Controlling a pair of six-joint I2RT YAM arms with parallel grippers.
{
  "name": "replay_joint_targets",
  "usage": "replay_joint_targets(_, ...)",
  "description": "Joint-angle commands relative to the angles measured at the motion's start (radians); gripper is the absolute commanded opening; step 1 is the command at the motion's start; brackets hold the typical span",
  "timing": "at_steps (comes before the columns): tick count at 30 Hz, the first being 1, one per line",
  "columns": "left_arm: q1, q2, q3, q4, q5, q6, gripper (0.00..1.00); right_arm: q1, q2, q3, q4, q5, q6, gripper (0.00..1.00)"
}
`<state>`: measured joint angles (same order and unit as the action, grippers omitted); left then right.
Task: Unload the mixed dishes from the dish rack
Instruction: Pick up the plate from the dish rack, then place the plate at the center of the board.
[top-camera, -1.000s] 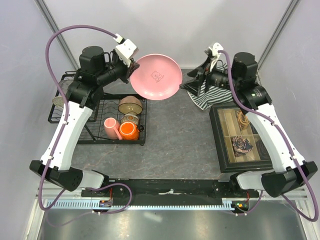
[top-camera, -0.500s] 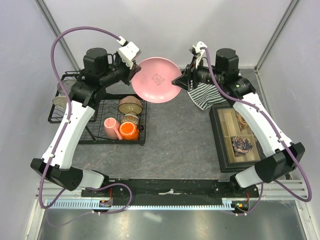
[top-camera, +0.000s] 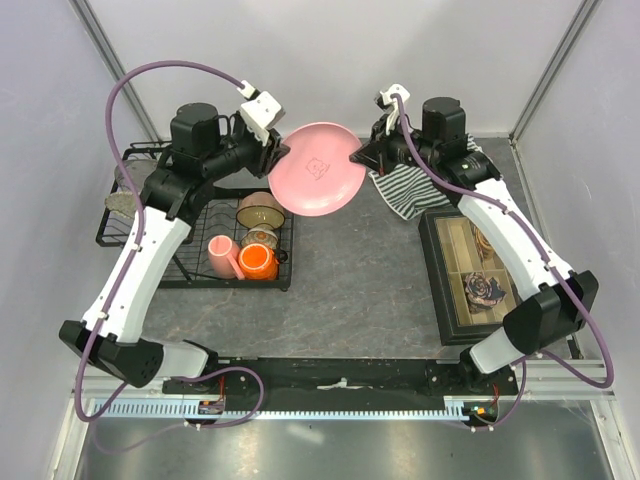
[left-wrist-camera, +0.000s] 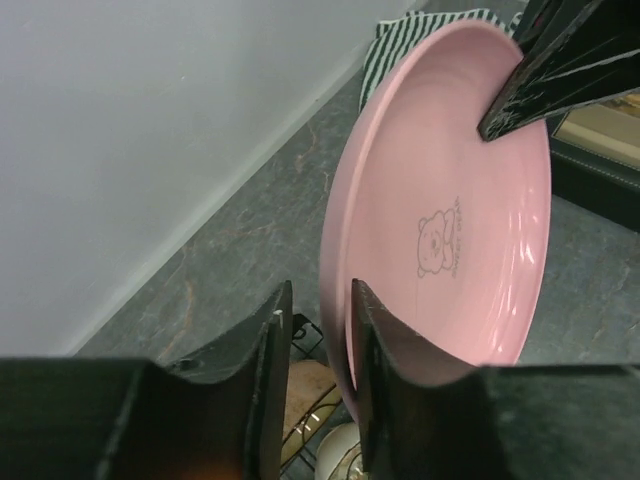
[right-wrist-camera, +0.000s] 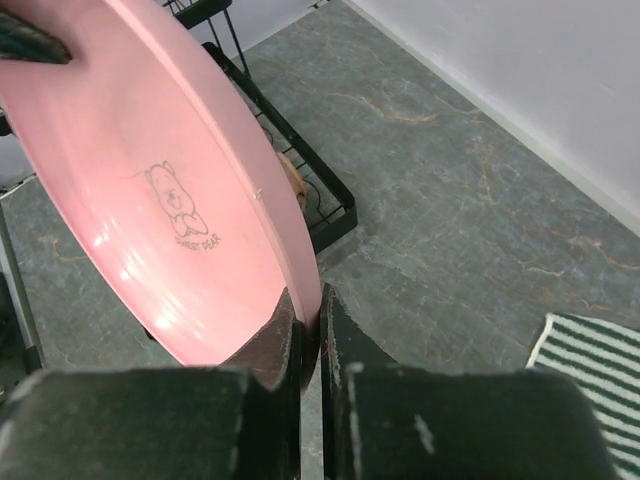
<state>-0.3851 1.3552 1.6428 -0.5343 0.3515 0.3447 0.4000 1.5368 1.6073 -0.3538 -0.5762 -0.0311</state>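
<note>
The pink round plate (top-camera: 315, 170) looks smooth and glossy (light streaks gleam across its face). The dish rack (top-camera: 220, 284) is thin black wire, the striped towel (top-camera: 405, 190) cloth, the table (top-camera: 350, 270) matt marbled grey.

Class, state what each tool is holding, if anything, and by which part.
Only the right tool holds the pink plate, by its rim: the left tool has opened around the opposite edge.

- The top view looks steeply down from above and behind the arm bases, far enough off to hold the whole table (top-camera: 350, 275).
- The left wrist view sits close behind the left hand (left-wrist-camera: 318, 300), facing rightward along the pink plate (left-wrist-camera: 450, 200).
- The right wrist view sits close behind the right hand (right-wrist-camera: 308, 302), facing leftward toward the dish rack (right-wrist-camera: 338, 218).
- All three share the pink plate.
</note>
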Motion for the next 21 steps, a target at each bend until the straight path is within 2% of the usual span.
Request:
replay_joint_targets(1,0.002,-0.048,-0.008,0.091,-0.022,-0.013,0.49,0.016,-0.015,0.042,0.035,-0.054,-0.012,0.00)
replay_joint_targets(2,0.000,-0.051,-0.006,0.100,-0.043,-0.016,0.52,0.014,-0.017,0.036,0.033,-0.044,-0.015,0.00)
replay_joint_targets(3,0.002,-0.053,-0.008,0.106,-0.054,-0.019,0.66,0.016,-0.015,0.033,0.033,-0.021,-0.018,0.00)
replay_joint_targets(6,0.002,-0.060,-0.006,0.131,-0.111,-0.029,0.75,0.013,-0.001,0.032,0.024,0.030,-0.024,0.00)
replay_joint_targets(21,0.031,-0.083,0.002,0.289,-0.420,-0.021,0.91,-0.079,0.161,0.066,0.006,0.091,-0.030,0.00)
